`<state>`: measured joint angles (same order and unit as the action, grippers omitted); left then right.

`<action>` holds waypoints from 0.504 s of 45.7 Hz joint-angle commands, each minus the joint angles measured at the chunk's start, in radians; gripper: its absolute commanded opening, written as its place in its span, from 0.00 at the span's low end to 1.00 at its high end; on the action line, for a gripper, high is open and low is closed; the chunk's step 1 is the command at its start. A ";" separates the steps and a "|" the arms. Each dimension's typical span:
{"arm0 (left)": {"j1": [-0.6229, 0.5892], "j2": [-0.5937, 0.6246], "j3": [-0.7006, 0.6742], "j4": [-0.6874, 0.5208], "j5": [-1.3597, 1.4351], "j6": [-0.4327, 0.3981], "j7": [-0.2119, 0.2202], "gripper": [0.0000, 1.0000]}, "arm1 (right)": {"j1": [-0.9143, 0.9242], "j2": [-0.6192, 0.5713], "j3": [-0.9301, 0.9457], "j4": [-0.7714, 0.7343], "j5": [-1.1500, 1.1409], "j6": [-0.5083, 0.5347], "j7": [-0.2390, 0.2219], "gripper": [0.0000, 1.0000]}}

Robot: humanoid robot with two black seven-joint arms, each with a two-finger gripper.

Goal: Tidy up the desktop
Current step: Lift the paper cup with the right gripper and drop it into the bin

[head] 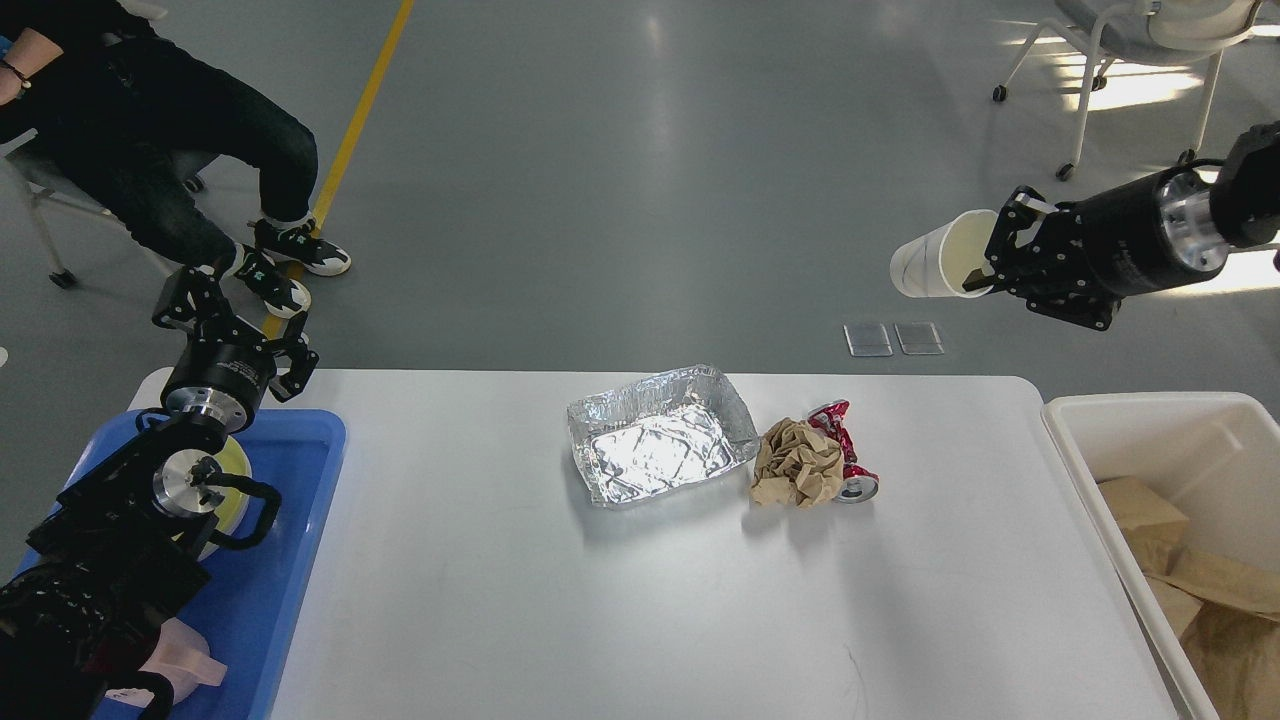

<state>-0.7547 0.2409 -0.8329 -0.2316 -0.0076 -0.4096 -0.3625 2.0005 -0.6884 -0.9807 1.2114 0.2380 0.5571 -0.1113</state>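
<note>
My right gripper (pixel 990 268) is clamped on the rim of a white paper cup (pixel 935 268), one finger inside its mouth, holding it on its side high above the far right part of the desktop (pixel 640 580). My left gripper (pixel 235 320) hangs with its fingers spread and nothing in it over the desktop's far left corner, above the blue tray (pixel 275 560). Mid-desktop lie a foil tray (pixel 655 435), crumpled brown paper (pixel 797 465) and a crushed red can (pixel 848 455). A white bin (pixel 1130 425) stands beside the desktop's right edge.
</note>
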 commanded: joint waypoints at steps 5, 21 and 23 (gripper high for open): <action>0.000 0.000 0.000 0.000 0.000 0.000 0.000 0.99 | 0.104 -0.056 -0.003 -0.001 0.001 0.096 0.001 0.00; 0.000 0.000 0.000 0.000 0.000 0.000 -0.001 0.99 | -0.261 -0.059 -0.058 -0.219 0.007 -0.271 -0.001 0.00; 0.000 0.000 0.000 0.000 0.000 0.000 -0.001 0.99 | -0.348 -0.059 -0.053 -0.260 0.009 -0.336 -0.001 0.00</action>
<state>-0.7547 0.2409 -0.8330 -0.2318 -0.0077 -0.4096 -0.3628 1.8652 -0.7466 -1.0472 1.0508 0.2430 0.3857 -0.1116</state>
